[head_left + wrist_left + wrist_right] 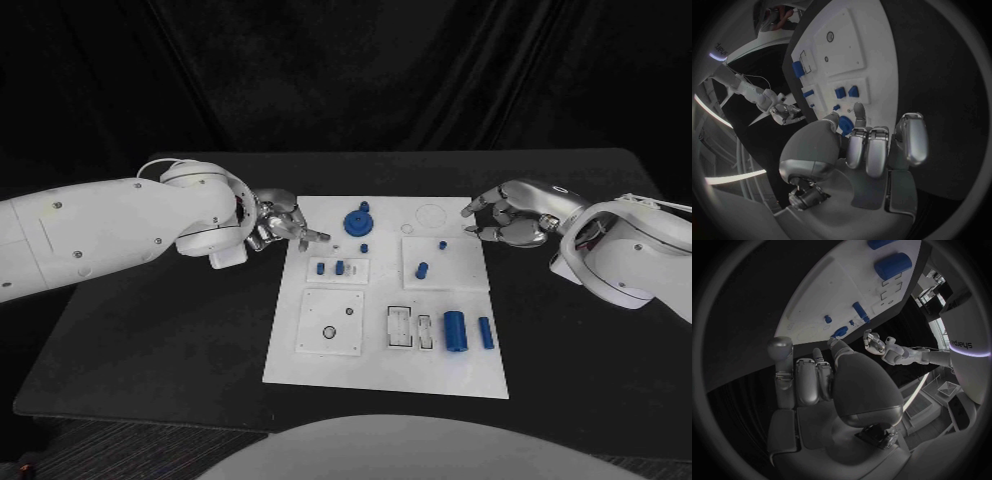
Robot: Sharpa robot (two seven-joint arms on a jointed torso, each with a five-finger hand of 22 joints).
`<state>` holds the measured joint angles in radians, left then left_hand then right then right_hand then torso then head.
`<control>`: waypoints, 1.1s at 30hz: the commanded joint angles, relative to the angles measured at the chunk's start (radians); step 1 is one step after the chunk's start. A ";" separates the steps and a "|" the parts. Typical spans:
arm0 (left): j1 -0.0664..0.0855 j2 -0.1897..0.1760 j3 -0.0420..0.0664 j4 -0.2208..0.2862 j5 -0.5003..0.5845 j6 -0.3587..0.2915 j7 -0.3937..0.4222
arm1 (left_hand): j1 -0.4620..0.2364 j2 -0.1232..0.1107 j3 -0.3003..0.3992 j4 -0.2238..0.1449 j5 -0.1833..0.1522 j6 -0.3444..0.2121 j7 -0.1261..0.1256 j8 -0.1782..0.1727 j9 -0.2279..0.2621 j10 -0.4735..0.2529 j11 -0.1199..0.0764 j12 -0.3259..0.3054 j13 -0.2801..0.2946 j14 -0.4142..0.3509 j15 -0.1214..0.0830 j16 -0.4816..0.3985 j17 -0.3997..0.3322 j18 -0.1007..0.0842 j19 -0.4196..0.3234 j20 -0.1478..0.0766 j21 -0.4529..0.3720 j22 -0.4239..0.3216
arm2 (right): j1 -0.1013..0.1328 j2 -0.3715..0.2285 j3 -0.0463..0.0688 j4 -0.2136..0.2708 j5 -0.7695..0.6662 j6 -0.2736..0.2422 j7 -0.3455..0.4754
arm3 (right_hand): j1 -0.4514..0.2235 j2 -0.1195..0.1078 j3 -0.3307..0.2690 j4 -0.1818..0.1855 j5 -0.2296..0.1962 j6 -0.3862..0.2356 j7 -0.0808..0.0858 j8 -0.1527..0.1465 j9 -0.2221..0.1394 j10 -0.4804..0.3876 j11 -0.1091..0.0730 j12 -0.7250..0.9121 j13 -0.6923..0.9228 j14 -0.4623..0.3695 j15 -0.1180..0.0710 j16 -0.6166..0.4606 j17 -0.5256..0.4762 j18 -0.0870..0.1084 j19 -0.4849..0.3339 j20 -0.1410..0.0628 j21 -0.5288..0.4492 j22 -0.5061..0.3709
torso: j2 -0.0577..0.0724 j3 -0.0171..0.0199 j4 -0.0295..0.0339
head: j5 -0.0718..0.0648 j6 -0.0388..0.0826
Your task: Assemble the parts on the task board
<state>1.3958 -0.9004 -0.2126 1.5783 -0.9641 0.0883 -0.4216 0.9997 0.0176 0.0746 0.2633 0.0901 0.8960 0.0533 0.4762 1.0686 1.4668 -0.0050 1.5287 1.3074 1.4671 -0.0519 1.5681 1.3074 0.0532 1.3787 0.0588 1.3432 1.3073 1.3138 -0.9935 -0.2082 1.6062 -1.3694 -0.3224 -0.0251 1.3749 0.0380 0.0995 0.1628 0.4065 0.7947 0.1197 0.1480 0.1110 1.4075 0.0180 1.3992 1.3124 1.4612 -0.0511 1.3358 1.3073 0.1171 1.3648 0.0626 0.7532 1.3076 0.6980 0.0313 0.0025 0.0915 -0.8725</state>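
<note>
The white task board (325, 365) lies in the middle of the black table. On it, a blue gear-like part (358, 218) sits at the far end, with small blue pegs (340, 267) and a slanted peg (423, 268) behind two blue cylinders (454, 330) near the front right. My left hand (277, 225) hovers at the board's far left corner, fingers loosely bent and holding nothing (867, 150). My right hand (505, 222) hangs at the far right edge, also holding nothing (817, 385). The gear (846, 124) lies just past my left fingertips.
Square white insert plates (330, 321) with holes and slots (408, 330) sit in the board's near half. Black table (159, 340) surrounds the board on every side. A dark curtain stands behind the table.
</note>
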 commanded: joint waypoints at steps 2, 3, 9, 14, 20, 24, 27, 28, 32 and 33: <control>0.023 0.004 0.001 0.005 -0.142 -0.212 0.234 | 0.081 -0.008 -0.022 -0.020 0.008 -0.062 0.013 0.011 0.020 -0.009 0.007 -0.044 0.145 0.094 0.006 -0.003 0.249 0.017 -0.008 0.007 -0.015 0.136 | 0.003 0.000 0.001 0.008 -0.001 -0.043 0.007 | -0.002 -0.004 0.007 0.005 0.004 0.013 0.000 -0.002 -0.001 -0.009 0.000 -0.003 0.079 0.037 0.003 -0.002 0.037 0.014 -0.001 -0.002 0.001 0.087 | -0.001 -0.0004 -0.0002 | 0.001 0.000; 0.026 0.007 0.001 0.001 -0.167 -0.240 0.280 | 0.118 -0.009 -0.021 -0.034 0.021 -0.082 0.018 0.010 0.023 -0.001 0.013 -0.037 0.155 0.094 0.009 -0.003 0.249 0.016 -0.004 0.010 -0.011 0.141 | 0.004 0.001 0.001 0.007 -0.001 -0.045 0.008 | -0.002 -0.004 0.007 0.005 0.004 0.013 0.000 -0.002 -0.001 -0.009 0.000 -0.003 0.079 0.037 0.003 -0.002 0.037 0.014 -0.001 -0.002 0.001 0.087 | -0.001 -0.0005 0.0005 | 0.001 0.000; 0.033 0.040 0.000 -0.037 -0.319 -0.329 0.543 | 0.284 -0.013 -0.009 -0.089 0.015 -0.146 0.049 -0.017 -0.008 -0.164 0.044 -0.142 0.044 -0.100 0.039 -0.120 0.018 0.027 -0.066 0.033 -0.068 0.131 | 0.004 0.006 0.001 0.004 -0.001 -0.038 0.015 | -0.004 -0.004 0.008 0.006 0.004 0.017 0.001 0.000 -0.001 -0.010 0.001 -0.005 0.077 0.037 0.004 -0.002 0.037 0.013 0.000 -0.002 0.002 0.087 | -0.001 -0.0007 0.0016 | -0.001 0.000; 0.010 0.072 0.000 -0.080 -0.457 -0.393 0.709 | 0.420 -0.022 0.064 -0.095 0.014 -0.115 0.059 -0.122 -0.172 -0.737 0.064 -0.706 -0.428 -0.160 0.059 -0.186 -0.105 -0.002 0.030 0.054 0.046 0.193 | 0.004 0.005 0.001 0.003 -0.001 -0.030 0.018 | -0.004 -0.004 0.010 0.006 0.004 0.020 0.001 0.001 -0.001 -0.011 0.001 -0.007 0.075 0.038 0.004 0.000 0.039 0.013 0.000 -0.002 0.004 0.088 | 0.000 -0.0011 0.0003 | -0.003 0.000; -0.026 0.120 0.000 -0.141 -0.566 -0.421 0.784 | 0.476 -0.090 0.130 -0.071 0.021 -0.083 0.076 -0.309 -0.410 -0.697 0.090 -1.025 -0.751 -0.153 0.062 -0.218 -0.190 -0.013 0.077 0.063 0.089 0.210 | 0.004 0.005 0.001 -0.001 -0.001 -0.028 0.020 | -0.003 -0.004 0.011 0.005 0.004 0.022 0.001 0.001 -0.001 -0.014 0.001 -0.010 0.072 0.039 0.004 0.001 0.041 0.013 0.001 -0.002 0.007 0.089 | 0.004 -0.0020 -0.0015 | -0.004 0.000; -0.042 0.148 0.000 -0.176 -0.649 -0.430 0.805 | 0.484 -0.116 0.152 -0.076 0.023 -0.063 0.056 -0.378 -0.520 -0.680 0.074 -1.111 -0.854 -0.119 0.039 -0.216 -0.201 -0.016 0.093 0.042 0.101 0.215 | 0.002 0.006 0.001 -0.003 -0.001 -0.025 0.021 | -0.002 -0.004 0.012 0.005 0.005 0.023 0.001 0.001 -0.001 -0.016 0.001 -0.012 0.070 0.039 0.004 0.002 0.041 0.013 0.002 -0.002 0.008 0.089 | 0.004 -0.0016 -0.0011 | -0.005 0.000; -0.052 0.167 0.000 -0.195 -0.697 -0.423 0.807 | 0.487 -0.129 0.161 -0.085 0.031 -0.058 0.051 -0.407 -0.575 -0.678 0.062 -1.156 -0.904 -0.119 0.033 -0.225 -0.222 -0.015 0.091 0.034 0.095 0.213 | 0.001 0.006 0.001 -0.005 -0.001 -0.022 0.022 | -0.002 -0.005 0.012 0.005 0.005 0.023 0.001 0.001 -0.001 -0.018 0.000 -0.014 0.068 0.039 0.004 0.003 0.042 0.013 0.002 -0.002 0.008 0.089 | 0.007 -0.0026 -0.0033 | -0.001 0.000; -0.054 0.172 0.000 -0.198 -0.704 -0.420 0.807 | 0.484 -0.132 0.161 -0.086 0.029 -0.057 0.049 -0.410 -0.585 -0.680 0.060 -1.164 -0.913 -0.120 0.032 -0.227 -0.227 -0.015 0.090 0.033 0.093 0.212 | 0.000 0.006 0.001 -0.006 -0.001 -0.021 0.021 | -0.002 -0.005 0.013 0.005 0.005 0.023 0.001 0.001 -0.001 -0.020 0.000 -0.016 0.066 0.039 0.004 0.001 0.040 0.013 0.002 -0.002 0.007 0.089 | 0.007 -0.0027 -0.0029 | -0.001 0.000; -0.062 0.190 0.000 -0.212 -0.725 -0.405 0.802 | 0.480 -0.133 0.161 -0.093 0.031 -0.050 0.047 -0.412 -0.611 -0.686 0.060 -1.187 -0.937 -0.122 0.030 -0.231 -0.239 -0.013 0.088 0.031 0.087 0.210 | -0.001 0.007 0.001 -0.008 -0.001 -0.019 0.022 | -0.002 -0.005 0.013 0.004 0.005 0.023 0.001 0.001 -0.001 -0.022 0.000 -0.018 0.063 0.039 0.003 0.002 0.041 0.013 0.002 -0.002 0.007 0.089 | 0.007 -0.0030 -0.0027 | -0.002 0.000; -0.064 0.195 0.000 -0.215 -0.728 -0.400 0.799 | 0.478 -0.133 0.161 -0.094 0.031 -0.047 0.047 -0.412 -0.618 -0.687 0.059 -1.192 -0.943 -0.121 0.030 -0.231 -0.239 -0.013 0.088 0.030 0.087 0.210 | -0.001 0.008 0.001 -0.009 -0.001 -0.019 0.023 | -0.001 -0.006 0.014 0.004 0.005 0.023 0.001 0.001 -0.001 -0.023 0.000 -0.020 0.062 0.039 0.003 0.001 0.040 0.013 0.002 -0.002 0.007 0.089 | 0.007 -0.0029 -0.0027 | -0.004 0.000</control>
<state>1.3341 -0.7098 -0.2133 1.3657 -1.6310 -0.3077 0.3450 1.4815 -0.1101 0.2366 0.1738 0.1173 0.8419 0.1018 0.0695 0.4541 0.7802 0.0588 0.3396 0.3676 1.3477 -0.0140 1.3435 1.0690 0.0448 1.4675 0.0980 1.4321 1.3080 1.3150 -0.9864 -0.2082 1.5976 -1.3692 -0.3405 -0.0090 1.3745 0.0376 0.1079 0.1654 0.4063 0.8110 0.1179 0.1480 0.1112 1.3933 0.0180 1.3825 1.3155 1.4596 -0.0495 1.3358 1.3073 0.1172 1.3649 0.0626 0.7580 1.3074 0.7042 0.0287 0.0002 0.0900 -0.8725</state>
